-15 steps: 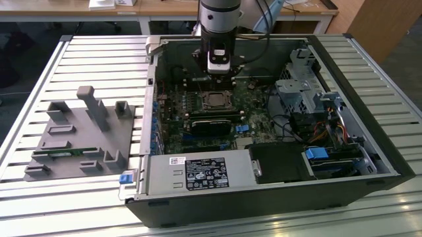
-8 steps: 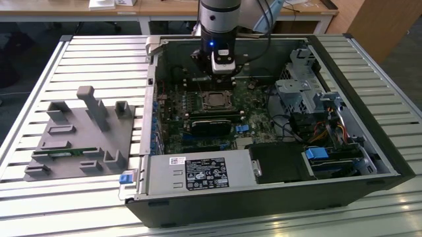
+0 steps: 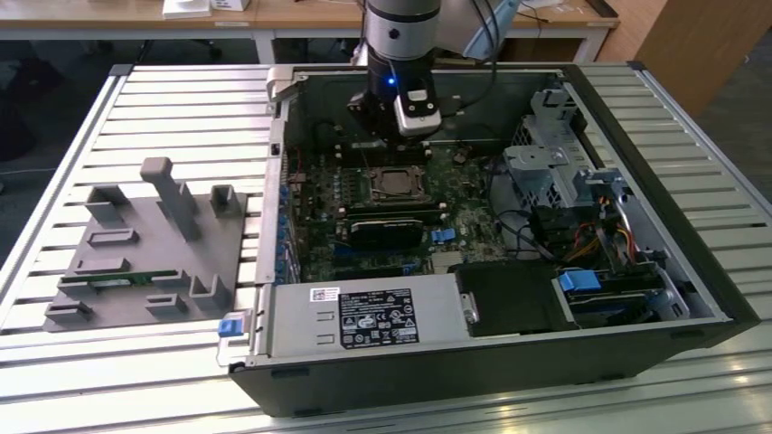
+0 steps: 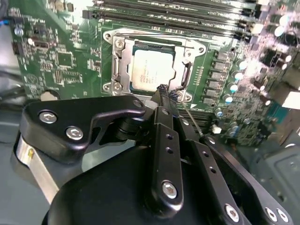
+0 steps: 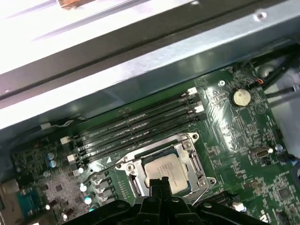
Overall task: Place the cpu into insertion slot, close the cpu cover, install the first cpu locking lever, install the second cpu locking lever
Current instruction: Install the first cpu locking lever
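The gripper has its black tips pressed together with no gap. They hide one edge of the slot, but nothing is pinched between them. The cpu, a flat square with a dull grey metal top, lies in the slot on the green board, near the board's edge with the long black strips, and the cover, a thin shiny frame, lies down over it.
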Motion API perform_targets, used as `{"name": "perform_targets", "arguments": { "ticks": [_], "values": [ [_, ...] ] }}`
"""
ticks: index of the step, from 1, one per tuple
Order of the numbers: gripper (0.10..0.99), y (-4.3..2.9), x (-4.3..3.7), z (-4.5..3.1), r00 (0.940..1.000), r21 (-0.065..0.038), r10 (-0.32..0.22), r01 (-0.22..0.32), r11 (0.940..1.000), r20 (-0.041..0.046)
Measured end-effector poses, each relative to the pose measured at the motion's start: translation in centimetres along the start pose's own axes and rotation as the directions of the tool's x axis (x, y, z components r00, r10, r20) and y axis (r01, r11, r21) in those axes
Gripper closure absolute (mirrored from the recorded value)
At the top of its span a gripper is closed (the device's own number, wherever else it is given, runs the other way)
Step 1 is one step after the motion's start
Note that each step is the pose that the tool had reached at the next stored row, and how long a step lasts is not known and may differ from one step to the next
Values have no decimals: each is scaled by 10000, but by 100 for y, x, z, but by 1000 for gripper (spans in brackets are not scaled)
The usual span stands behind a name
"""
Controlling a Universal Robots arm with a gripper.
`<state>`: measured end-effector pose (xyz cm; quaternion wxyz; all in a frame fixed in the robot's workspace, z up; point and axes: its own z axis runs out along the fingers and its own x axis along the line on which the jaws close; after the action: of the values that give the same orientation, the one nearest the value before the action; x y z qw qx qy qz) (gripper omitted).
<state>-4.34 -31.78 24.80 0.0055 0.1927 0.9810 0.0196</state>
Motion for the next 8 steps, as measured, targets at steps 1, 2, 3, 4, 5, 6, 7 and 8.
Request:
{"name": "perform_targets", "arguments": {
  "ticks": [1, 2, 3, 4, 5, 6, 7, 8],
  "values": [
    [965, 0, 1, 0, 9999, 1, -130, 130, 9999, -6],
    [965, -2, 4, 0, 9997, 0, -245, 245, 9997, -10],
    [965, -4, 8, 0, 9994, -1, -338, 338, 9994, -14],
    [965, -5, 12, 0, 9991, -1, -431, 431, 9991, -17],
    [965, -6, 15, 0, 9986, -2, -535, 535, 9986, -22],
    [965, -7, 15, 0, 9978, -3, -667, 667, 9978, -27],
    [965, -7, 16, 0, 9967, -3, -814, 814, 9967, -33],
    [965, -7, 16, 0, 9952, -5, -980, 980, 9952, -40]
  ]
}}
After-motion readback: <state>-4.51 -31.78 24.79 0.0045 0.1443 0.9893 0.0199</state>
